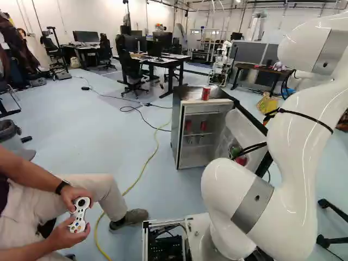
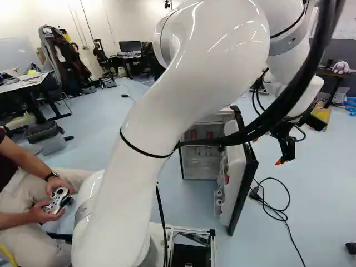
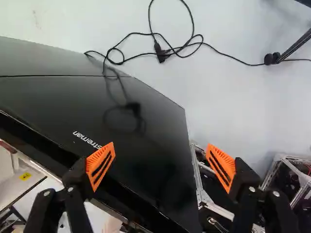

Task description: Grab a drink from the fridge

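Gripper (image 2: pixel 267 151), orange-padded fingers spread wide apart. Directly ahead of it: dark outer face of open fridge door (image 3: pixel 141 121); contact w/ fingertips can't be told. Farther, past door's edge: black cord (image 3: pixel 159 51), looped on floor (image 3: pixel 233 107). Across door fr. gripper, on door's inner side: fridge cabinet (image 1: pixel 176 130) w/ red cans (image 1: pixel 203 125) inside, plus single red can (image 1: pixel 205 93) upright on top, i.e. well apart fr. fingers.
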